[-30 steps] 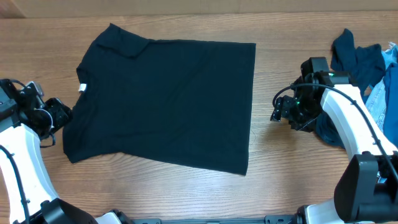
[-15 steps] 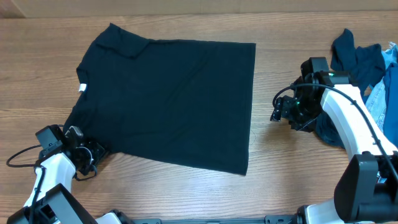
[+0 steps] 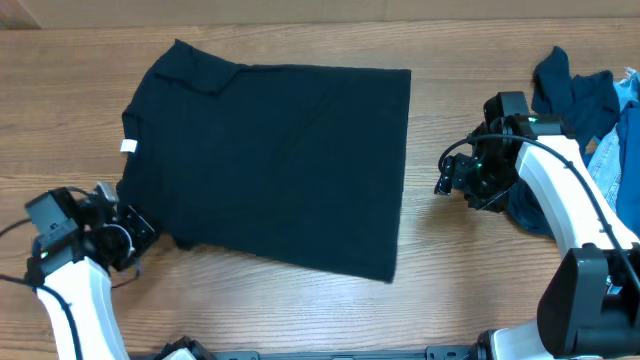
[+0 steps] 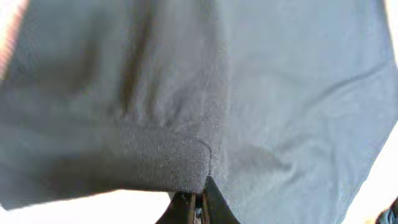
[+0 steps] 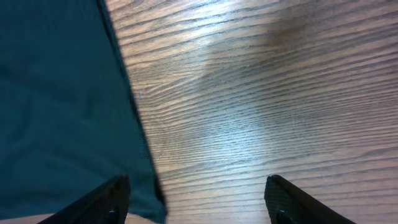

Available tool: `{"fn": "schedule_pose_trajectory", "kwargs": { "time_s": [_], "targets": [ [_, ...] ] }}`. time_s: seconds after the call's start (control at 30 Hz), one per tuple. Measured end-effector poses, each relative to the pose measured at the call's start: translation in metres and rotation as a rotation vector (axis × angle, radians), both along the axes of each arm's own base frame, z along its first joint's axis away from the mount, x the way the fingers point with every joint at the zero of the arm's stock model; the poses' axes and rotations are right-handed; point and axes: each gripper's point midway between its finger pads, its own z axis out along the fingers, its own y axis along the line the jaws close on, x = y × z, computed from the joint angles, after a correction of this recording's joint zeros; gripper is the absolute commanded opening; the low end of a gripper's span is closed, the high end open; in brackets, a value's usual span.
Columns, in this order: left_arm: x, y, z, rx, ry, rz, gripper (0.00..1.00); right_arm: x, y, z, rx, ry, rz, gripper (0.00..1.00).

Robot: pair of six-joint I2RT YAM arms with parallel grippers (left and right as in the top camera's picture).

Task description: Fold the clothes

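Soft near-black T-shirt (image 3: 280, 160) lies on wood-grain table (image 3: 480, 290).

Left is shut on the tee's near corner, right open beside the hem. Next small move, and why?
Probably slide the right gripper onto the T-shirt's near hem corner and pinch. The left gripper clamps its corner; the right hangs open over table beside the hem, so lifting now would drag one side.
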Motion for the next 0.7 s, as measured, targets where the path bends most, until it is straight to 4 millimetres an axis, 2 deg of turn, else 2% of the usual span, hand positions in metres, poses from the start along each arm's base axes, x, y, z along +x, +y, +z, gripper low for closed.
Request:
{"fn": "schedule_pose_trajectory", "kwargs": {
  "time_s": [0.03,0.07,0.13,0.2,0.27,0.33,0.43,0.53,0.6,0.7],
  "targets": [
    [0.011,0.007,0.014,0.040,-0.062,0.002,0.04,0.000,0.000,0.000,0.000,0.000,0.000,0.73],
    [0.019,0.011,0.020,0.064,-0.099,-0.001,0.04,0.000,0.000,0.000,0.000,-0.001,0.000,0.73],
    [0.035,0.011,0.022,0.094,-0.141,-0.032,0.04,0.000,0.000,0.000,0.000,0.000,0.000,0.73],
    [0.057,0.002,0.012,0.113,-0.154,-0.092,0.04,-0.001,0.000,0.000,0.000,0.003,0.000,0.73],
    [0.071,-0.021,-0.012,0.091,-0.106,-0.169,0.04,-0.004,0.000,0.000,0.000,0.017,0.002,0.77],
    [0.074,-0.036,-0.033,0.078,-0.048,-0.209,0.04,-0.012,0.000,0.000,0.001,0.046,0.023,0.79],
    [0.074,-0.032,-0.039,0.099,-0.022,-0.189,0.04,-0.027,0.003,0.002,0.018,0.105,0.032,0.79],
    [0.073,-0.029,-0.040,0.113,-0.011,-0.179,0.04,-0.042,0.018,-0.005,0.103,0.148,0.041,0.78],
    [0.071,-0.028,-0.041,0.116,-0.002,-0.177,0.04,-0.077,0.047,-0.024,0.178,0.239,0.117,0.74],
    [0.068,-0.028,-0.043,0.115,0.013,-0.175,0.04,-0.104,0.082,-0.038,0.233,0.266,0.246,0.74]
  ]
}}
